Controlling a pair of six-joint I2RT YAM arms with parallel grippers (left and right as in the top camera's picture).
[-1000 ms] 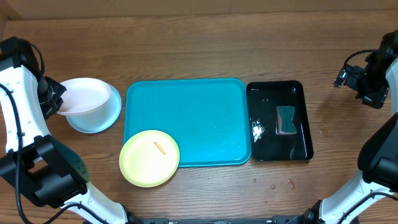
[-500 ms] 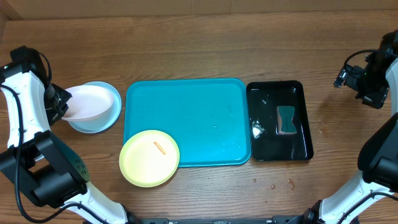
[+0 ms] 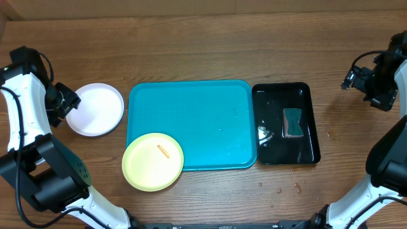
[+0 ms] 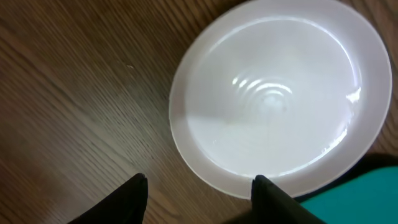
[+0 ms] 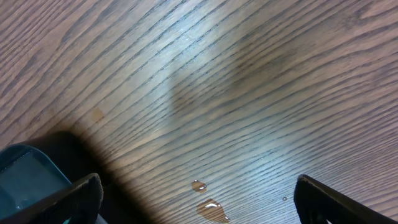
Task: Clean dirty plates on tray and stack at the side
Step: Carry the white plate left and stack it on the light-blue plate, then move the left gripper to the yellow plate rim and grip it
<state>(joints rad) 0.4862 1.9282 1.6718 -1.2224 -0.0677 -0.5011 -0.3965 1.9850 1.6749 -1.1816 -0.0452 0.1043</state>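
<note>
White plate (image 3: 95, 109) lies stacked on a light-blue plate just left of the turquoise tray (image 3: 191, 121); yellow-green plate (image 3: 152, 161), w/ orange smear (image 3: 163, 151), overlaps tray's front-left corner, partly on wood. Left fingers (image 4: 127, 202) stand part-open at white plate's rim, gripping nothing; right fingers (image 5: 348, 208) spread wide over bare tabletop, empty. The plates judged light, stiff, glossy, prob. slick if wet and apt to chip if dropped: take hold by pinching the raised rim edge-on, not the flat centre.

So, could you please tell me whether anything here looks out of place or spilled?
The yellow-green plate hangs over the near-left corner of the turquoise tray, with an orange smear on it. Small droplets dot the table in front of the black tray.
</note>
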